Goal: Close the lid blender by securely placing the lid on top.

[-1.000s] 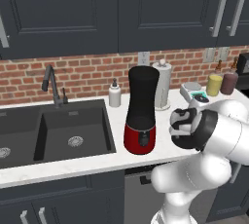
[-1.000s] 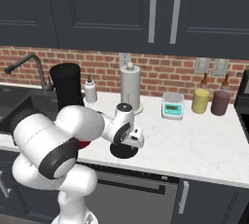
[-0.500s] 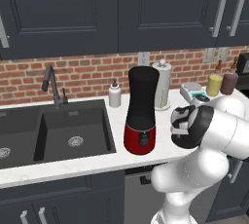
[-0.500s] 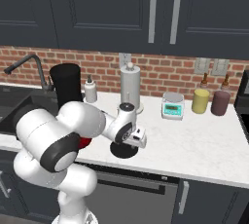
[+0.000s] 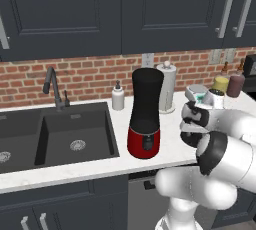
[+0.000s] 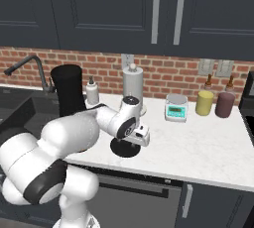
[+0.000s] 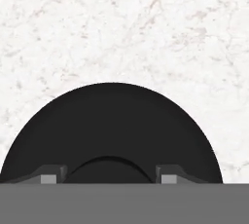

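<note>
The blender [image 5: 146, 114], a tall black jar on a glossy red base, stands on the counter right of the sink; its open-topped jar [image 6: 67, 90] shows left of my arm. The lid [image 6: 125, 147], a flat black disc, is held just above the white marble counter to the right of the blender. Up close the lid [image 7: 109, 125] has a raised dome at its middle. My gripper [image 7: 111, 175] hangs straight over the lid, gripping it, with one fingertip [image 7: 52, 175] on each side of the dome. My hand [image 6: 133, 134] sits low above the disc.
A paper-towel roll [image 5: 166, 88] and a small soap bottle [image 5: 118, 97] stand behind the blender. The black sink [image 5: 75, 134] lies to the left. A kitchen scale [image 6: 176, 108], a yellow jar [image 6: 204, 103] and a purple jar [image 6: 224, 104] stand at the back right.
My hand has raised the lid a little, and the arm has shifted. The blender has not moved.
</note>
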Motion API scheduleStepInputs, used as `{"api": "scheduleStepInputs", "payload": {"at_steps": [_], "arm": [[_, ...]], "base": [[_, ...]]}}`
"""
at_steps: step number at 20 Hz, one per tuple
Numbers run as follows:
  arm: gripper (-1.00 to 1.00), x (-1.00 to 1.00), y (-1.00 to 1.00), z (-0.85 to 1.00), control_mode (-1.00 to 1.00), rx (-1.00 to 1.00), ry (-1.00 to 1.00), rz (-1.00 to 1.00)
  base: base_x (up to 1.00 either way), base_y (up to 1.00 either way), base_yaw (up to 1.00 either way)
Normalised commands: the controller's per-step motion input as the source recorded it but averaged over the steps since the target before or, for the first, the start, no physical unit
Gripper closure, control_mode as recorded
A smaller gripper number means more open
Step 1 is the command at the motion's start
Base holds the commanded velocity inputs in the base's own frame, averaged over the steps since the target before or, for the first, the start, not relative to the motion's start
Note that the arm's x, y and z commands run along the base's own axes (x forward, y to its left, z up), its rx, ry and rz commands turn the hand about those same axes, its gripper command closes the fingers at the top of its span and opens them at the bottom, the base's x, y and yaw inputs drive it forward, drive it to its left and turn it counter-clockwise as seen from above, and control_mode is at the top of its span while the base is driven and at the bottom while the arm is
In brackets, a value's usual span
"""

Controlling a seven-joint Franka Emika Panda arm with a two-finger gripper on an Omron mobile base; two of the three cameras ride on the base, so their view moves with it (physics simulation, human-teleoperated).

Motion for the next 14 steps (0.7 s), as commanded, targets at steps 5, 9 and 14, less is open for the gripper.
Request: {"api": "scheduleStepInputs", "payload": {"at_steps": [5, 9, 14], "arm": [[1.0, -0.55, 0.27, 1.0, -1.0, 0.01, 0.0, -0.05], [1.0, -0.51, 0.34, 1.0, -1.0, 0.0, -0.08, -0.04], [1.0, -0.46, 0.29, 1.0, -1.0, 0.0, -0.11, -0.01]], "base": [[0.0, 0.0, 0.0], [0.0, 0.0, 0.0], [0.0, 0.0, 0.0]]}}
